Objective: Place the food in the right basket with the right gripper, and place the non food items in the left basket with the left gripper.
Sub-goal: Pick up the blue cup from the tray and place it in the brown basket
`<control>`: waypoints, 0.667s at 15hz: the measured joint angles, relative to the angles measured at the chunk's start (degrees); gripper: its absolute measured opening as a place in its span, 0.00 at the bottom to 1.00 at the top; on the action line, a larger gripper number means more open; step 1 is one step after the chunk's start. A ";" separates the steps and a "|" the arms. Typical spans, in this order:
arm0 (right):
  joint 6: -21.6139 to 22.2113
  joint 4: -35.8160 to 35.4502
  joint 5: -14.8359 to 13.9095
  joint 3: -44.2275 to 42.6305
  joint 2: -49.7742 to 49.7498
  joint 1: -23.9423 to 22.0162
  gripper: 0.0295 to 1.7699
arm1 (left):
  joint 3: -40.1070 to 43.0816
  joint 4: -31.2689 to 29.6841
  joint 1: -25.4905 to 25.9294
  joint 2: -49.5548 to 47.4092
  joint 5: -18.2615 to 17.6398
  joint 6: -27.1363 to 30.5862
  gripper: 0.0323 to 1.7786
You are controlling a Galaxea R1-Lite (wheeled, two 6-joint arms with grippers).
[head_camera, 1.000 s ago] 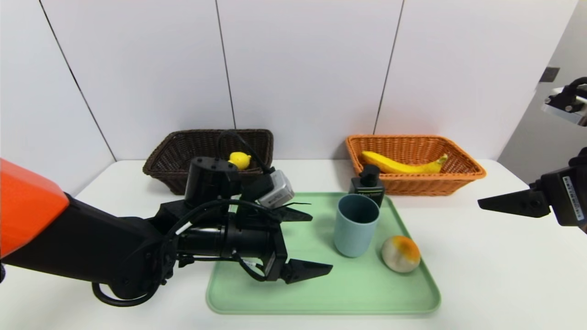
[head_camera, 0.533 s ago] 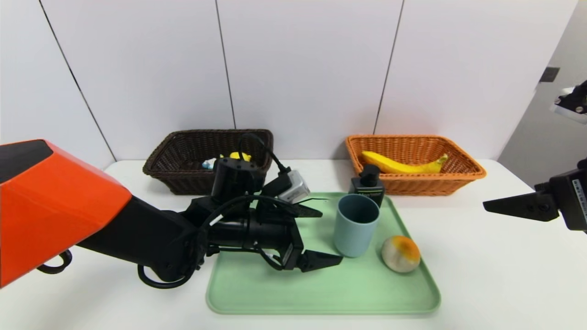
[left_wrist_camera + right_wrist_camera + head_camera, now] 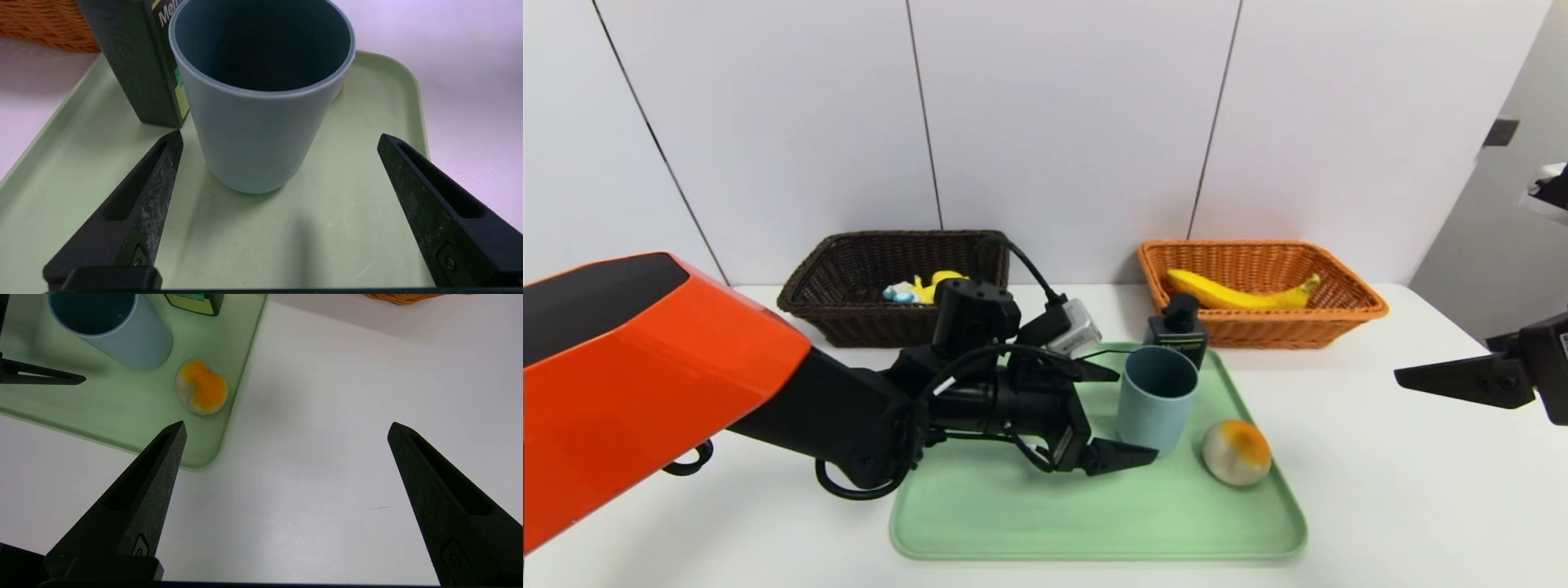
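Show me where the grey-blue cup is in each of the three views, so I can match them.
Head view: the cup stands on the green tray, just ahead of the open left pincer.
Left wrist view: the cup fills the centre, between the fingertips.
Right wrist view: the cup is near an upper corner.
Shared landmark: the dark pump bottle beside it.

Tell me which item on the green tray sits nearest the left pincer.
The grey-blue cup, standing upright just ahead of the open left pincer; the dark pump bottle and round fruit lie farther off.
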 joint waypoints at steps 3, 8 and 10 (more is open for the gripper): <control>0.00 -0.02 -0.02 0.13 -0.16 0.00 0.96 | -1.00 -0.09 -0.41 0.52 0.02 -0.71 0.95; -0.10 0.00 -0.02 0.72 -0.46 0.02 0.96 | -3.52 -0.10 -0.69 1.51 -0.09 -0.88 0.95; -0.07 0.00 -0.05 0.80 -0.50 0.02 0.96 | -4.13 -0.10 -1.02 1.97 -0.11 -0.93 0.95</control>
